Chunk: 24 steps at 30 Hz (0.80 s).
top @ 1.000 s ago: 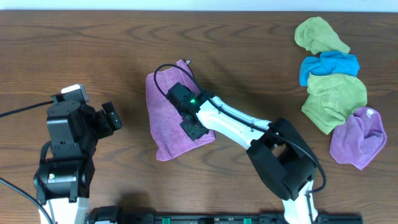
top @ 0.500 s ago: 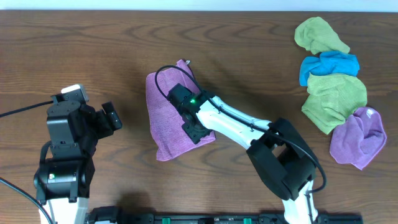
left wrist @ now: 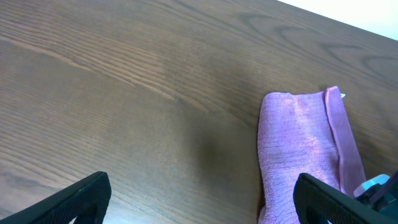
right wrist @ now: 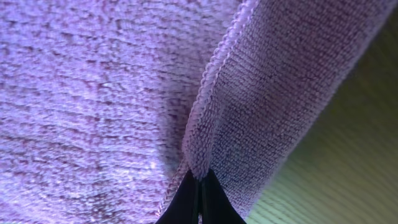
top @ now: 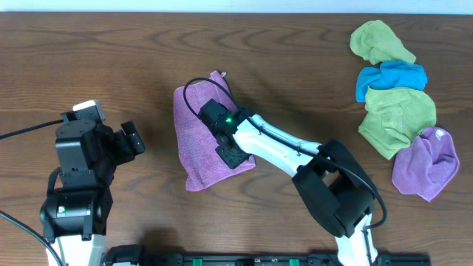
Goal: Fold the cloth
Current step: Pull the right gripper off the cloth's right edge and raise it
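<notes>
The cloth (top: 198, 137) is soft, light and limp. The right gripper (right wrist: 199, 185) seems clenched on its near-right hem, a good hold. The left gripper (left wrist: 202, 193) hangs released.

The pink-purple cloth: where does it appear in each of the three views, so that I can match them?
Overhead: the cloth lies left of centre, under the right gripper.
Left wrist: it is at the lower right.
Right wrist: it fills most of the picture.
Shared landmark: its stitched edge, which the right gripper pinches.
</notes>
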Each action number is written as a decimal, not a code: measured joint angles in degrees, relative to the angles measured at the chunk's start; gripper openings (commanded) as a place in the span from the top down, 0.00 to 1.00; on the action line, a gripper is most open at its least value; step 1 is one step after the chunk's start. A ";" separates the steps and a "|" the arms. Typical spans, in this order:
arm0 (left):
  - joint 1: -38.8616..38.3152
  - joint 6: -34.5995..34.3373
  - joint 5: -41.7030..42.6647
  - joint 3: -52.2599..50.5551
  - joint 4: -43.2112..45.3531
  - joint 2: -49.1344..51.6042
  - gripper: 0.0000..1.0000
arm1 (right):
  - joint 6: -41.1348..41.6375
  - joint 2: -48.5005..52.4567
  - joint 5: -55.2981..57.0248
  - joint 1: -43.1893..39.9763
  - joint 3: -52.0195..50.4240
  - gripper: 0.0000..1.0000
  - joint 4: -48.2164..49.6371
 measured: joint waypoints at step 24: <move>0.00 0.00 0.15 0.00 -0.76 0.00 0.05 | 21.05 -3.65 5.29 -15.72 0.00 0.59 -5.25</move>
